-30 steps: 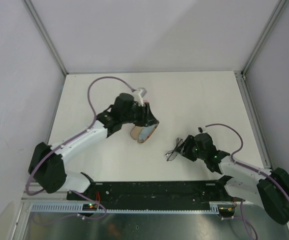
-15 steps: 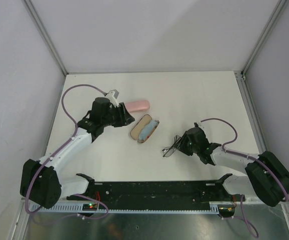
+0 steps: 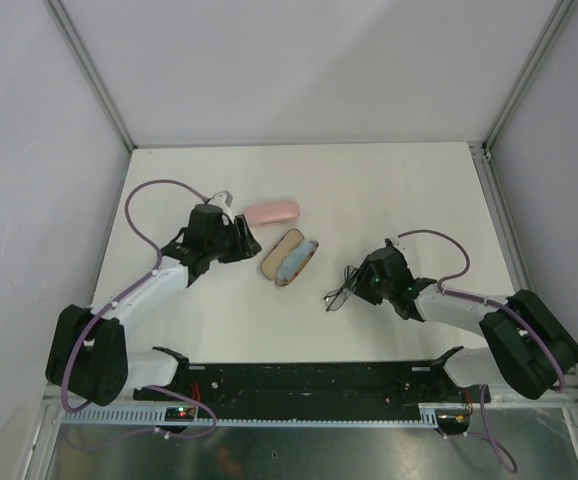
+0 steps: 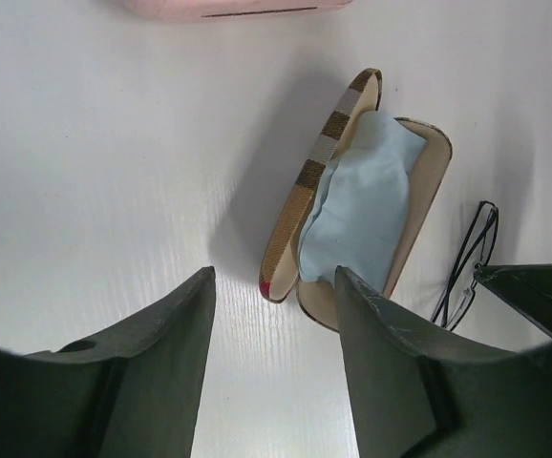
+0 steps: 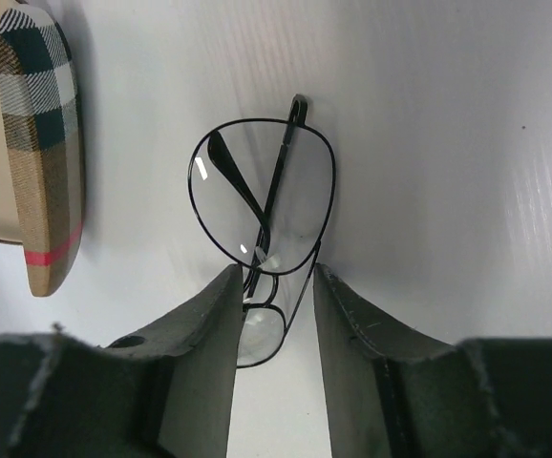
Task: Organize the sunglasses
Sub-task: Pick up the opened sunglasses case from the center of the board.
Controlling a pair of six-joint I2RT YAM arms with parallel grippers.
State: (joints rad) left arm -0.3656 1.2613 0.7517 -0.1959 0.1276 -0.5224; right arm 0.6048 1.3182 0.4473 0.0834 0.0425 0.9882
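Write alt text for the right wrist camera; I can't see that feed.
The right gripper straddles a folded pair of wire glasses with clear lenses on a white table, one finger on each side; whether it pinches them is unclear. A plaid case lies at the left edge.

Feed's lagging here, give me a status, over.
Left gripper open, empty, beside open case. Right gripper straddling wire glasses on table, grip unconfirmed. Blue cloth lying in the case.

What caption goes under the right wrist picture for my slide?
Right gripper straddling clear-lens wire glasses beside a plaid case on the white table.
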